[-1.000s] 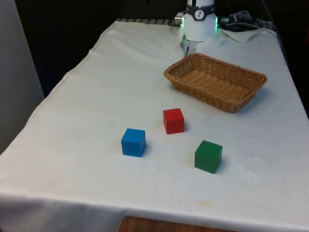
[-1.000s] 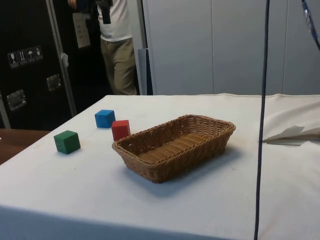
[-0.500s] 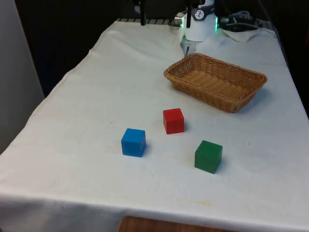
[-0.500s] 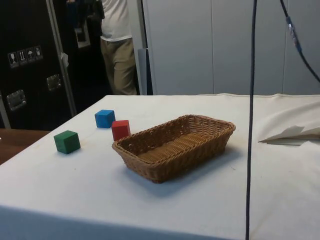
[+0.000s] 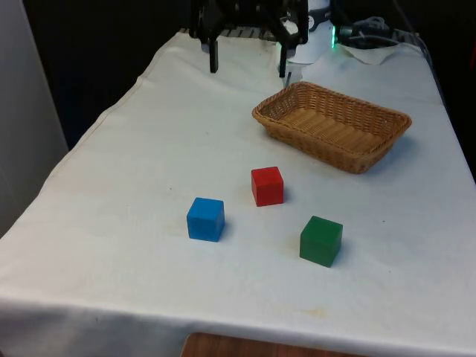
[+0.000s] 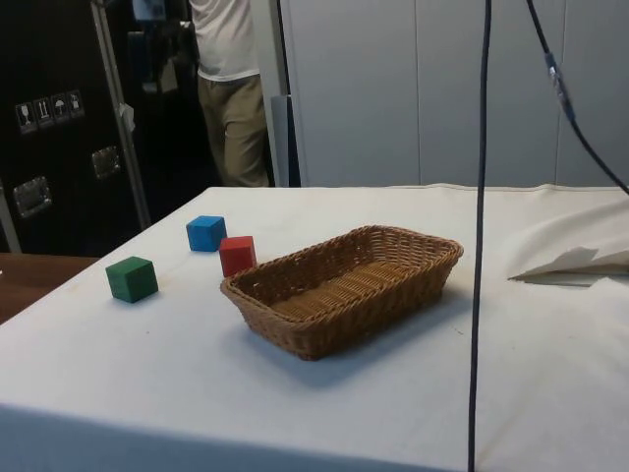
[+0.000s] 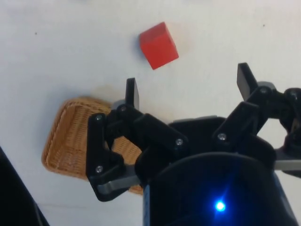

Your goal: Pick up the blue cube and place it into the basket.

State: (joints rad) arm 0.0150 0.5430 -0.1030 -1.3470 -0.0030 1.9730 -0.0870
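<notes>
Approach stage: gripper (image 5: 248, 67) raised, fingers spread wide, holding nothing.

Blue cube (image 5: 205, 219) sits on the cloth well below and ahead of it; red cube (image 5: 267, 185) lies nearer; basket (image 5: 332, 125) waits just beside, unfilled.

Bare white tablecloth (image 5: 134, 171) is lying open around the small blue cube (image 5: 205, 219). The red cube (image 5: 267, 185) is standing nearest, clearly apart from it.

Blue cube (image 5: 205, 219), red cube (image 5: 267, 186), green cube (image 5: 320, 240), tan basket (image 5: 332, 126) (woven), white cloth (image 5: 134, 171).
</notes>
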